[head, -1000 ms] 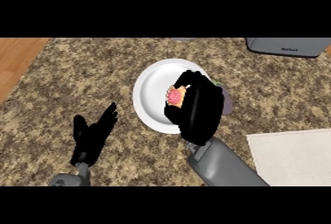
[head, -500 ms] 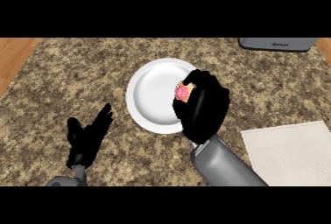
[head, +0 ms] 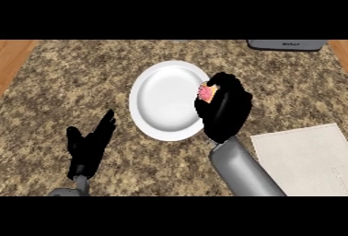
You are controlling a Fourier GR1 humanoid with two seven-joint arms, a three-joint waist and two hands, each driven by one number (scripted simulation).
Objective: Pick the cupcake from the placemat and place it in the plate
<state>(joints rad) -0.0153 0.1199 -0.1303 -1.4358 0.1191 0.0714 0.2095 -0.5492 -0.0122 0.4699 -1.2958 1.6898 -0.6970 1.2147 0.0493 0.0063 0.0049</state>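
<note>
White plate [head: 166, 99] lying flat on speckled brown stone counter [head: 81, 73], dish bare and glossy across its whole visible face, nothing resting inside. Over its right rim, right hand [head: 224, 110], black, fingers curled round the cupcake [head: 206, 92]; only a pink top and a sliver of orange-tan side peeking out between fingers and thumb, rest hidden by the hand. Cupcake held at the plate's right edge; whether touching the dish or raised above it, cannot tell. Grey forearm [head: 245, 168] running down from that hand to the lower right. Pale placemat [head: 306, 156] at the right, near the forearm, well apart from the plate, with nothing on its visible part. Left hand [head: 88, 145] at lower left, resting with fingers straight and spread, holding nothing, just beside the plate's lower left rim without touching. Dark grey object [head: 285, 44] cut off at the top right edge. Wooden strip [head: 14, 53] along the upper left.
</note>
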